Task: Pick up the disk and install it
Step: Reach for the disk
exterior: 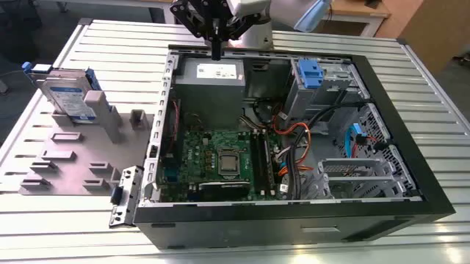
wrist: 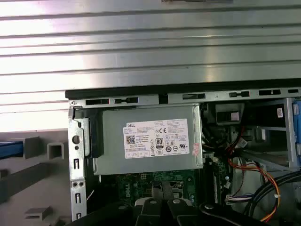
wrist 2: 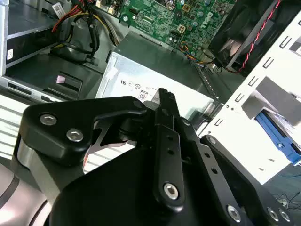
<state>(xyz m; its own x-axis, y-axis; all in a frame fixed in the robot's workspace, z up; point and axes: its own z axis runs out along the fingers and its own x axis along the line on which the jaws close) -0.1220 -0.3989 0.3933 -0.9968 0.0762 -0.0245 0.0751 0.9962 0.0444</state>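
Upper left in the exterior view, the flat rectangular silver-grey disk (exterior: 70,96) with blue plastic rails stands on edge in a grey slotted holder (exterior: 74,176), outside the open black computer case (exterior: 294,225). Well apart, at top centre, the black claw (exterior: 217,54) hangs clenched on nothing above the grey power-supply box (exterior: 207,87).

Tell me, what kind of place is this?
Probably a robotics workshop: an opened computer case lies on a ribbed metal table, a robot gripper hangs above it, the disk stands beside it.
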